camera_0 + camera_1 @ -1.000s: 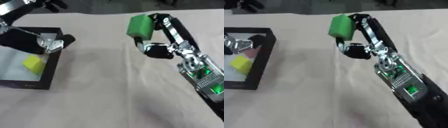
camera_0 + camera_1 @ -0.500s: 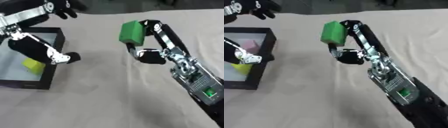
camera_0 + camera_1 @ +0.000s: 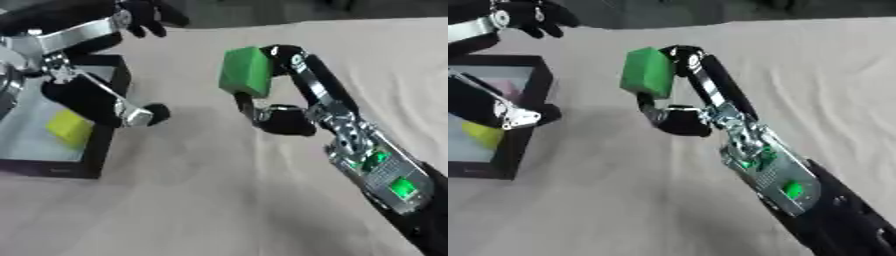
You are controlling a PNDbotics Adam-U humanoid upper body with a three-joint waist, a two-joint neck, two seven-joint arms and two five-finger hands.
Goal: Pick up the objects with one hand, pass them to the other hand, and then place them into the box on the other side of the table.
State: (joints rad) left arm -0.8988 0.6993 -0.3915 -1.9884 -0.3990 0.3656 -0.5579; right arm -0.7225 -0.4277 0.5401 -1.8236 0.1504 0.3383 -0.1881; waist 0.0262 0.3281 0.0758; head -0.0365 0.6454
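- Left eye view: the block (image 3: 245, 71), green, sits at upper centre of the frame, raised off the counter (image 3: 219, 200) and pinched in the right hand (image 3: 278, 102), fingers along its far side and thumb curled underneath.
- The box (image 3: 103, 135) lies at the left edge, black-walled, with a yellow piece (image 3: 70, 127) on its floor.
- The left hand (image 3: 144, 17) shows at the upper left, dark fingers spread and relaxed, holding nothing; its arm crosses over the box.
- Judgement: the step in hand is the pass. It would go best if the right hand kept the block high and its near green face turned toward the left, so the other hand has bare surface to close on.
- Right eye view: the same block (image 3: 648, 73) appears left of centre, well apart from the box wall (image 3: 522, 140) and well apart from the left hand (image 3: 535, 15) in the upper left corner.
- The right hand (image 3: 677, 107) is closed on the block; its thumb lies low, leaving the upper and left faces bare.
- Judgement: the left hand should meet the block over the bare counter between them, take the faces the right fingers do not cover, and close before the right lets go.
- Risk: releasing early would drop the block short of the box.
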